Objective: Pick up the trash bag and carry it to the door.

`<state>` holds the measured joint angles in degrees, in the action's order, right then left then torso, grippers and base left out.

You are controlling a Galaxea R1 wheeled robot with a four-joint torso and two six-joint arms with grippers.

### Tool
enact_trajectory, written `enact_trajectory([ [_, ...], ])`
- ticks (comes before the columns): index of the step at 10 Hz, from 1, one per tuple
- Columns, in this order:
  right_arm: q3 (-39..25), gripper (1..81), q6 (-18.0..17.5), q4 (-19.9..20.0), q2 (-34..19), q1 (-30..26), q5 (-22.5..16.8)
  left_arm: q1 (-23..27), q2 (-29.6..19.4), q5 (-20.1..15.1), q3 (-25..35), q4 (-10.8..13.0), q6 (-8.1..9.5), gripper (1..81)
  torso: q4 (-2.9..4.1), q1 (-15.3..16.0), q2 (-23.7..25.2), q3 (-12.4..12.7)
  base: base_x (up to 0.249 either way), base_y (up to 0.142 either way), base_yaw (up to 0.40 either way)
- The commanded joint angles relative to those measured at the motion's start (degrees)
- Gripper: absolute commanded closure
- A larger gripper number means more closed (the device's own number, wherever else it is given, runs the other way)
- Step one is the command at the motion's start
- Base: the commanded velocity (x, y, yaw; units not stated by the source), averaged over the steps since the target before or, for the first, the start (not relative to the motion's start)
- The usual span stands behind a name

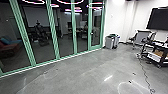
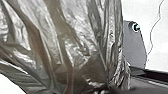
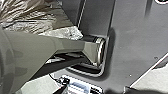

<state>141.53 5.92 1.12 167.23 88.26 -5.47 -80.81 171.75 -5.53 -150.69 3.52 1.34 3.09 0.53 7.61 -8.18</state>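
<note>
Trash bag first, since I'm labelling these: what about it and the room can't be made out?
What the bag holds: left wrist view, hidden by its crinkled film.
Its full outline: both wrist views, cut off by the edge.
What the bins hold: head view, hidden by their walls.
Wall screen's far end: head view, cut off by the edge.

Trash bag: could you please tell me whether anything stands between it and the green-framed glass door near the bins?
Nothing visible stands between the trash bag and that glass door; the bins are beside it, by the white wall.

Glossy, crinkled plastic trash bag point(image 2: 72, 42); smooth grey floor point(image 1: 82, 72).
</note>
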Motion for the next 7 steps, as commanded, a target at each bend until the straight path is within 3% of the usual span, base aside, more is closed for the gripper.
enact_trajectory([
  [1,-0.39,1.0,0.05,-0.24,0.06,-2.6,-3.49,3.42,0.09,-3.25,0.3,0.34,-0.29,81.1,0.0,0.0,0.0,0.0,0.173,0.0,0.0],
  [7,-0.22,1.0,0.05,-0.24,0.15,-2.78,-3.5,3.42,0.17,-3.25,0.3,0.43,-0.29,81.1,0.0,0.0,0.0,0.0,0.187,0.0,0.0],
])
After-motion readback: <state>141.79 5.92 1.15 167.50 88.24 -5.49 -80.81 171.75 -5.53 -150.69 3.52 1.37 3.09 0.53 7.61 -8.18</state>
